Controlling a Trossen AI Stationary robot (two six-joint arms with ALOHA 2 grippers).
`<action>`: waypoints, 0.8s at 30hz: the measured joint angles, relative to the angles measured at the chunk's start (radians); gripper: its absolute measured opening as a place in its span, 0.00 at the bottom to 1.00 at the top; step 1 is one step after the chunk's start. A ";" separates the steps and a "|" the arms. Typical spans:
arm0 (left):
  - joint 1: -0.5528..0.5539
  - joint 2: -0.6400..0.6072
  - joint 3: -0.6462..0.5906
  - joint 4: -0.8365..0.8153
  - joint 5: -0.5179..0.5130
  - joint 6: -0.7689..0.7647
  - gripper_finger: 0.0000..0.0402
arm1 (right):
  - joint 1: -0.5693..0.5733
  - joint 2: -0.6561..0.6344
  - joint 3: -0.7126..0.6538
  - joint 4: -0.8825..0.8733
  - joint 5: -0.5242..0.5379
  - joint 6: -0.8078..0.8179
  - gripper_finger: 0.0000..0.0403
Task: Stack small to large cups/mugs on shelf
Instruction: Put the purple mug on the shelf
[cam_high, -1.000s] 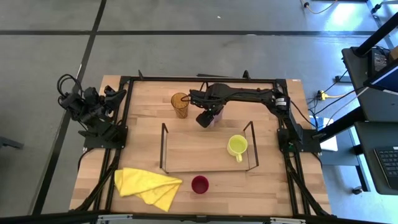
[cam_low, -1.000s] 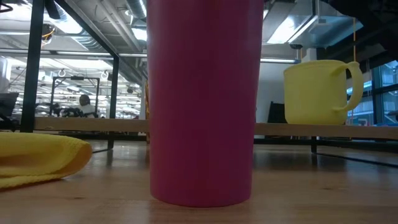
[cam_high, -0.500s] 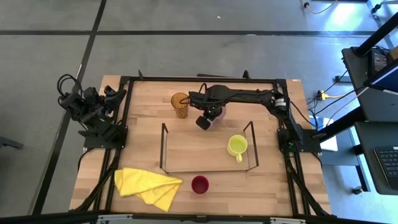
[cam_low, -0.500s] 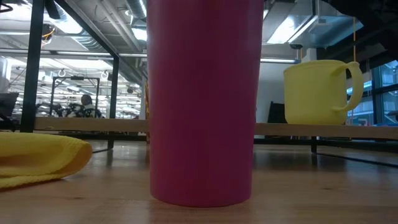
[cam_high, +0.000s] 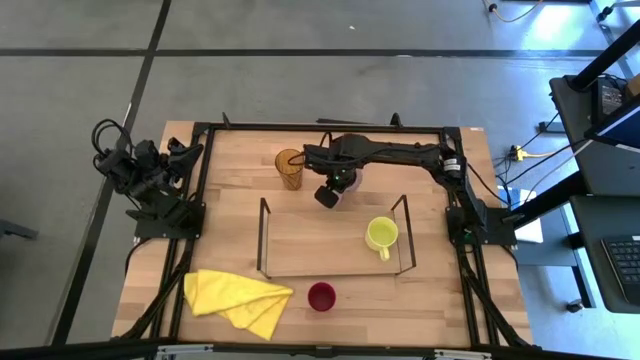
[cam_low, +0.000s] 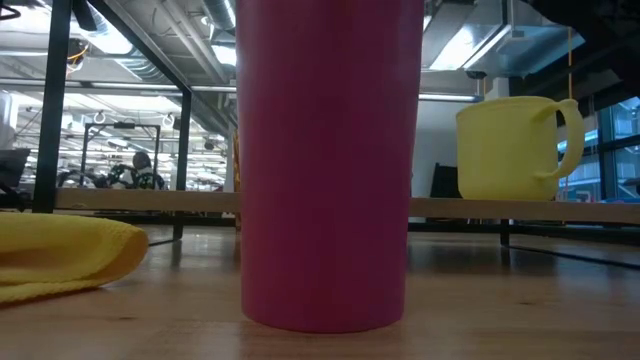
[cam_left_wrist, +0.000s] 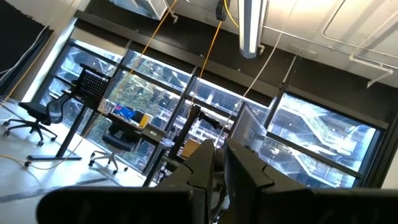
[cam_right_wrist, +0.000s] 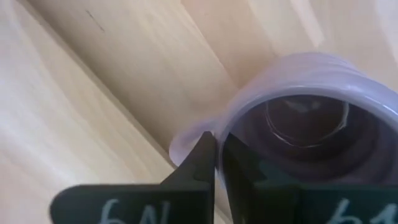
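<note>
The lilac mug (cam_high: 349, 186) is on the table just beyond the shelf's far edge, with my right gripper (cam_high: 333, 190) shut on it from above. The amber tumbler (cam_high: 290, 170) stands to its left. The yellow-green mug (cam_high: 380, 235) stands upright on the right part of the light-wood shelf (cam_high: 320, 245). The dark red cup (cam_high: 321, 296) stands on the table in front of the shelf and fills the low view (cam_low: 325, 160). My left gripper (cam_high: 185, 152) is parked at the table's left edge, shut on nothing, pointing up into the room (cam_left_wrist: 221, 165). My right gripper (cam_right_wrist: 219, 158) pinches the lilac mug's wall at the rim (cam_right_wrist: 219, 132), right beside the handle's root (cam_right_wrist: 186, 142). One finger (cam_right_wrist: 239, 165) is inside the mug and the other (cam_right_wrist: 202, 158) is outside. The fingers come from above, pointing down. The mug's mouth faces up.
A crumpled yellow cloth (cam_high: 240, 300) lies at the table's near left. Black wire frames (cam_high: 264, 235) rise at both short ends of the shelf. Bare shelf board lies left of the yellow-green mug.
My right gripper has shut on the lilac mug's rim. It has also shifted slightly over the mug, so more of the lilac rim now shows beside it. The other cups, the cloth and my left arm have kept still.
</note>
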 joint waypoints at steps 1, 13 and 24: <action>0.000 0.000 0.000 0.000 0.000 0.000 0.08 | 0.000 0.000 0.019 -0.003 0.000 -0.002 0.04; 0.000 0.000 0.000 0.000 0.000 0.000 0.08 | 0.012 -0.002 0.314 -0.302 -0.198 -0.025 0.04; 0.000 0.000 0.000 0.000 0.000 0.000 0.08 | 0.188 -0.011 0.343 -0.255 -0.305 -0.050 0.04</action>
